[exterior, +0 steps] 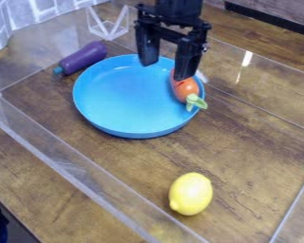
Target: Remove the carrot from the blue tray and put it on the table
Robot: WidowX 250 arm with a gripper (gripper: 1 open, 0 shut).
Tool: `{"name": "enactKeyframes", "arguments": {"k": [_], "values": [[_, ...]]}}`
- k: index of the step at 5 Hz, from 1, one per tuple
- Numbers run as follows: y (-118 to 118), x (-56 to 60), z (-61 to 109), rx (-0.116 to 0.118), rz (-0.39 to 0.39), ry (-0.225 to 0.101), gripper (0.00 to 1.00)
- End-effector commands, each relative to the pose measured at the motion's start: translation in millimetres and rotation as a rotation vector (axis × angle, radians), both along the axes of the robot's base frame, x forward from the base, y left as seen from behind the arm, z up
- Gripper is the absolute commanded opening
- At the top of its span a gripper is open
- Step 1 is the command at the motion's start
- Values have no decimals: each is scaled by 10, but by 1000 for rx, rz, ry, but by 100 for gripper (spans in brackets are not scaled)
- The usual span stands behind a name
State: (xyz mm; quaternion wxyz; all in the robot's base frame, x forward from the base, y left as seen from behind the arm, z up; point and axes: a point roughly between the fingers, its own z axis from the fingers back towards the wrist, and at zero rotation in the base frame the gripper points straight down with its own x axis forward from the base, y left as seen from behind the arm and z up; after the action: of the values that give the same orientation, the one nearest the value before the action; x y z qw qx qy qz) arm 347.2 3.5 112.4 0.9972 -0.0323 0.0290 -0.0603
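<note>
The arm above the jaws runs off the top edge. One finger (184,59) covers the upper end of the carrot (186,90) just beneath it.

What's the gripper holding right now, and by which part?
Nothing. The gripper is open above the blue tray, and the carrot lies at the tray's right rim, below the fingers and not clamped.
</note>
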Motion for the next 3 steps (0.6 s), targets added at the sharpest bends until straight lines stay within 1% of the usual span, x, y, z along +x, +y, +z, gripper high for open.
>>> {"name": "enactKeyframes", "arguments": {"k": [1,2,3], "values": [[139,156,235,2,55,-79,100],[251,264,309,-3,97,-86,100],[337,335,268,-3,154,-89,100]]}}
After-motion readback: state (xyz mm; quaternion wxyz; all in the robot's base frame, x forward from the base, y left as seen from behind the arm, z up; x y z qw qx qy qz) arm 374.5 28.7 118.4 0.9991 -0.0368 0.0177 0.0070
